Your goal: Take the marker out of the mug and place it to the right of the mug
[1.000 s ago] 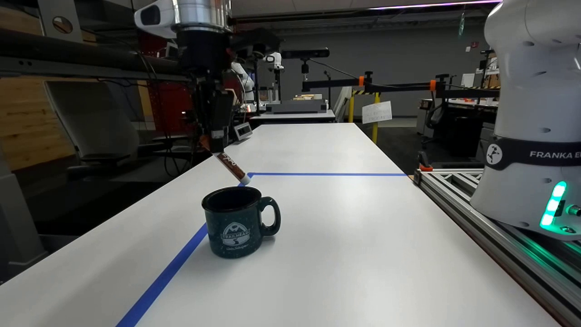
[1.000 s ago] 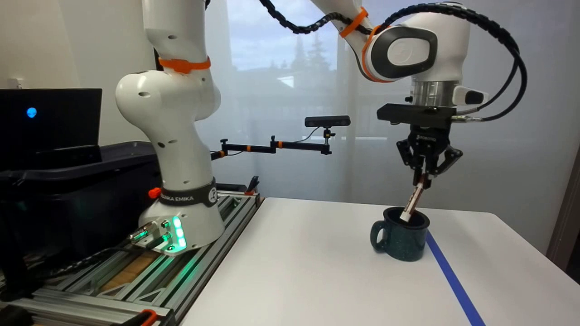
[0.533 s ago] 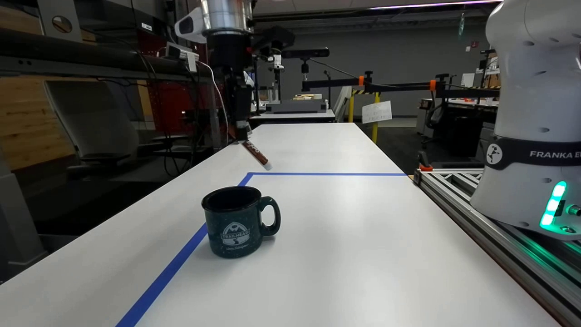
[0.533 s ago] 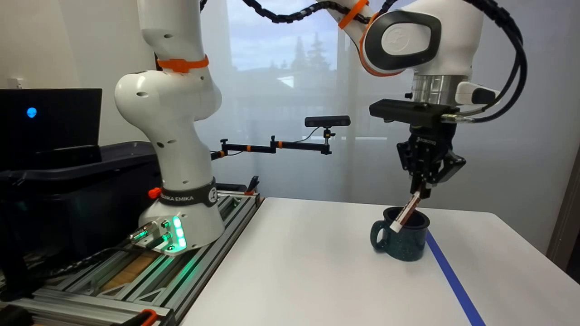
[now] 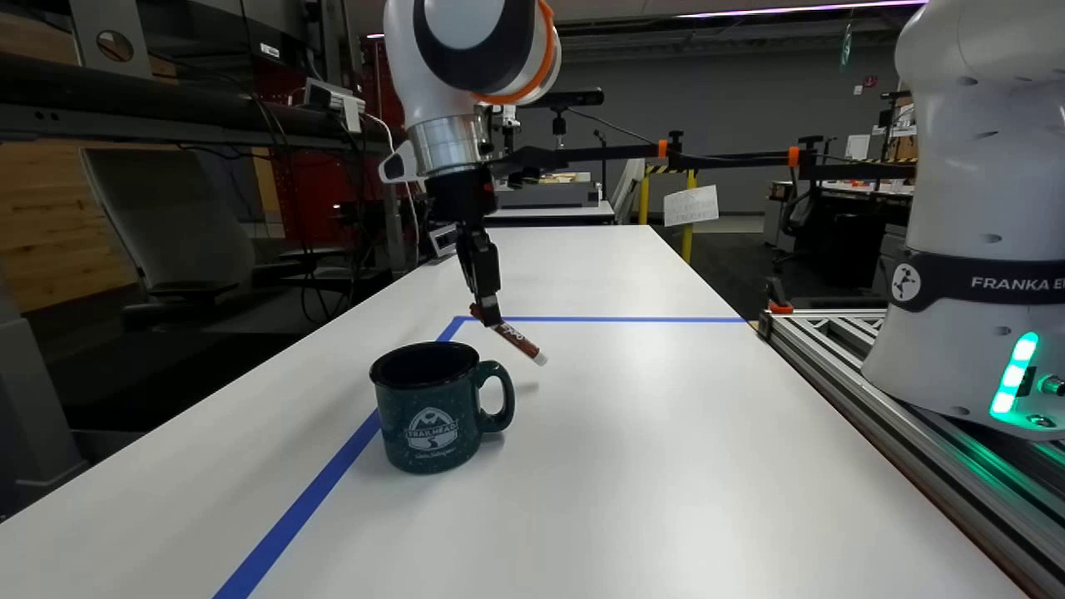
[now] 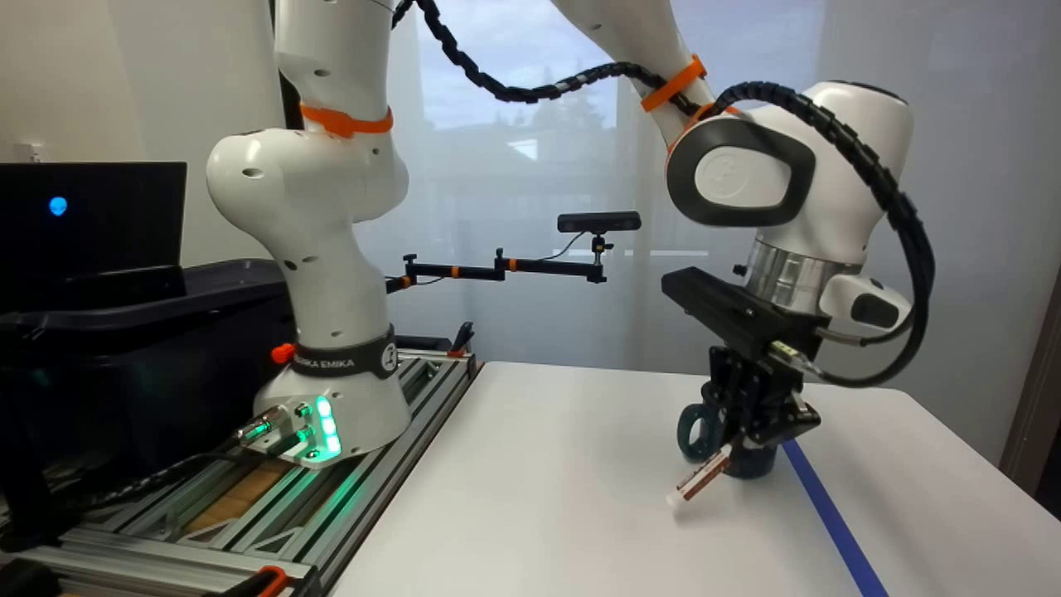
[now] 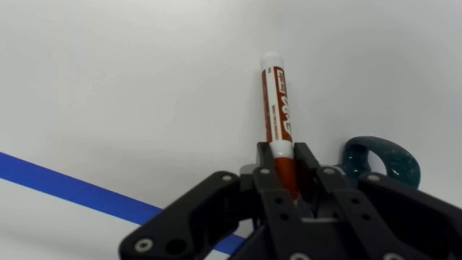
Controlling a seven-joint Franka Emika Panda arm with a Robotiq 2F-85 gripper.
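Observation:
The dark blue-green mug with a pale emblem stands upright on the table. In the other exterior picture its body is mostly hidden behind my gripper. Its handle shows in the wrist view. My gripper is shut on the reddish-brown and white marker, out of the mug. The fingers clasp it near its white collar and brown cap. The marker slants down with its white end lowest, just above the table, beside the mug. The marker also fills the middle of the wrist view.
Blue tape runs along the white table under the mug's side, with a cross strip farther back. The robot's base stands on a metal frame at the table's edge. A camera on an arm stands behind.
My gripper has carried the marker from above the mug to beside it and then down near the table. The wrist has tilted more. The mug has not moved.

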